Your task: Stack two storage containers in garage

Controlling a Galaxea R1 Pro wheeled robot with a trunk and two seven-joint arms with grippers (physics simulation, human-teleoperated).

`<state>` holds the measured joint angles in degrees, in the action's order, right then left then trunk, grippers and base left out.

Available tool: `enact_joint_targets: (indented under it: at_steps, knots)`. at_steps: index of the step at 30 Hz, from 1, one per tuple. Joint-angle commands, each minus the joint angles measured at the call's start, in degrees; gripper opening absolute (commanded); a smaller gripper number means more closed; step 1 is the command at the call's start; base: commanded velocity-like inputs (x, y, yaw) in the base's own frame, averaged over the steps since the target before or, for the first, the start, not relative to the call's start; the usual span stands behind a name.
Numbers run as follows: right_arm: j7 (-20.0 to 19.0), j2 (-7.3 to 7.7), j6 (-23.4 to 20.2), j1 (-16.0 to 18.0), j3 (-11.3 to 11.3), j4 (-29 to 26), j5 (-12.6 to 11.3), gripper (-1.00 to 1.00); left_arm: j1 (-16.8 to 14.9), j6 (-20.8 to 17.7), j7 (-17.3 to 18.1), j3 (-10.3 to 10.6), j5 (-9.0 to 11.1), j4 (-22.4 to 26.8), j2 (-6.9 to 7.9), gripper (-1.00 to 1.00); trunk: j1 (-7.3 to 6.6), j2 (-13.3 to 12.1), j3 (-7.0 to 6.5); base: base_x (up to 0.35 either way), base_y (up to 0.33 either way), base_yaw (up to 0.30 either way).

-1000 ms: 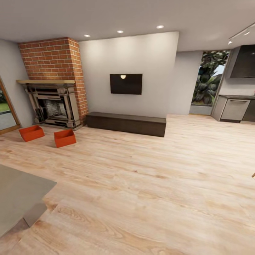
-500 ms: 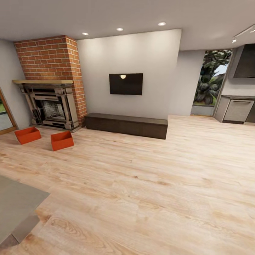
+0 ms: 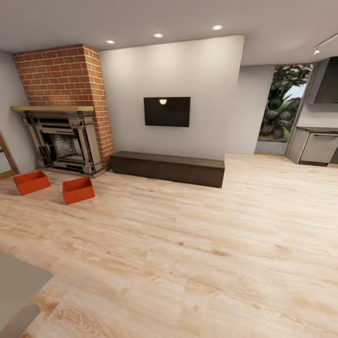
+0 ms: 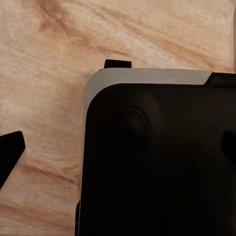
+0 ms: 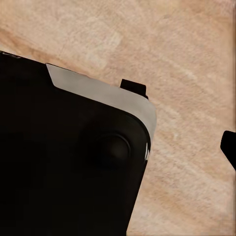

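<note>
Two orange-red storage containers (image 3: 31, 182) (image 3: 78, 189) side by side on living room wood-plank floor (image 3: 197, 244) before brick fireplace (image 3: 65, 141), far from fingers, finger state impossible to tell, dark robot base (image 4: 157, 162) below wrists.

Light wood-plank floor (image 3: 197, 244) of the living room: pale boards with darker grain patches, running across the whole head view.

Items resting directly on it:
- Storage container, left (image 3: 31, 182): orange-red, lidless, shallow, in front of the fireplace.
- Storage container, right (image 3: 78, 189): identical, near the first but apart from it, turned at a slightly different angle.
- Fireplace (image 3: 63, 143): ornate grey surround under red brick, standing against the wall.
- Low dark brown bench cabinet (image 3: 167, 167): long, along the wall, beside the fireplace.
- Grey corner piece (image 3: 19, 286): partly cut off at the lower left edge.

Both wrist views show the same planks (image 4: 44, 88) beneath the robot's dark base (image 4: 157, 162).
</note>
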<state>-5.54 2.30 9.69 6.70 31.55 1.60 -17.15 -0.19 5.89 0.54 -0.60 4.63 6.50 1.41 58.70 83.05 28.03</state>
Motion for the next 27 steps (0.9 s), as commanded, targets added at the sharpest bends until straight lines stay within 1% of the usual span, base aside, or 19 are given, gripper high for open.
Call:
enact_joint_targets:
  at_steps: [1,27]
  knots:
    - [-0.4,-0.01,0.3,0.1,0.4,0.2,-0.6,1.0,0.0,0.2,0.1,0.0,0.5,0.0,0.01,1.0,0.03,0.0,0.05,0.322,0.0,0.0]
    - [-0.3,-0.01,0.3,0.1,0.4,0.2,-0.7,1.0,0.0,0.2,0.1,0.0,0.5,0.0,0.0,1.0,0.03,0.0,0.05,0.322,0.0,0.0]
